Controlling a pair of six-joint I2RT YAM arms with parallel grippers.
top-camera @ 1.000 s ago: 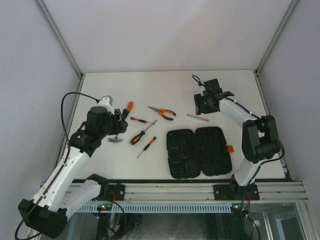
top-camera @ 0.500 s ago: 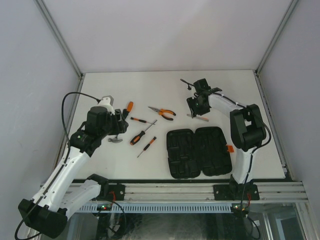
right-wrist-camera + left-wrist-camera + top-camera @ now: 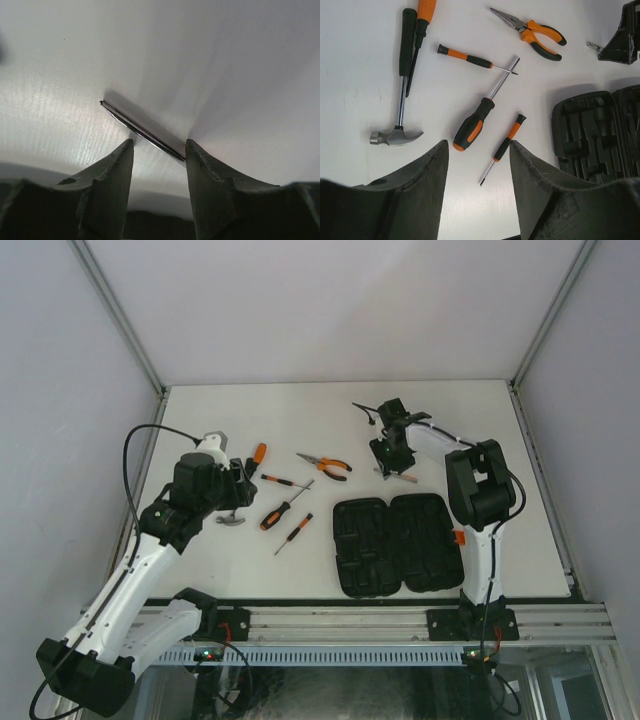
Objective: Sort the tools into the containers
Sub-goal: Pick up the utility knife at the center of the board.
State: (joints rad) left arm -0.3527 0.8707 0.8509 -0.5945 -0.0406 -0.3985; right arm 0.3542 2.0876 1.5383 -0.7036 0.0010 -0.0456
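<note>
The tools lie left of centre: a hammer (image 3: 401, 80), an orange-handled screwdriver (image 3: 424, 17) beside it, a thin screwdriver (image 3: 470, 57), a thick one (image 3: 474, 124), a small one (image 3: 507, 141) and needle-nose pliers (image 3: 328, 465). The black case (image 3: 398, 543) lies open and flat. My left gripper (image 3: 232, 485) hovers open above the hammer and screwdrivers, holding nothing. My right gripper (image 3: 159, 142) is low over the table, open, with a thin metal rod (image 3: 140, 131) running between its fingers and reaching the right fingertip.
An orange latch (image 3: 461, 536) sticks out of the case's right edge. White walls with metal corner posts (image 3: 118, 315) enclose the table on three sides. The rail with both arm bases runs along the near edge.
My right arm has swung left and come down over the metal rod, and its jaws have narrowed a little. The left arm and the tools have not moved.
</note>
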